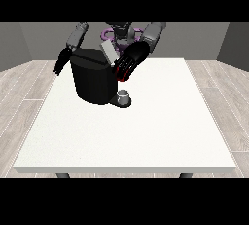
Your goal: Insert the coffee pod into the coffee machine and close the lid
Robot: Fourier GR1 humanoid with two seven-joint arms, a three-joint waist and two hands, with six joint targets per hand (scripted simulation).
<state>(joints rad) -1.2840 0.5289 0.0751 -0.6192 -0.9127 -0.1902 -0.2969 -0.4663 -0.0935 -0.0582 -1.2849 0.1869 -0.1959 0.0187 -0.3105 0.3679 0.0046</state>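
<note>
The black coffee machine (93, 80) stands on the far left part of the table, and its grey lid (108, 52) is tilted up. The hand at the view's right (129, 61) is against the machine's upper right side, just below the raised lid. A red thing at the machine (123, 77) shows under that hand. A small grey thing (124, 95) sits on the machine's low base at its front right. The hand at the view's left (61, 62) hangs beside the machine's left side with relaxed fingers and holds nothing.
The white table (146, 131) stretches wide in front of and to the right of the machine. The robot's body (121, 33) is right behind the machine at the table's far edge.
</note>
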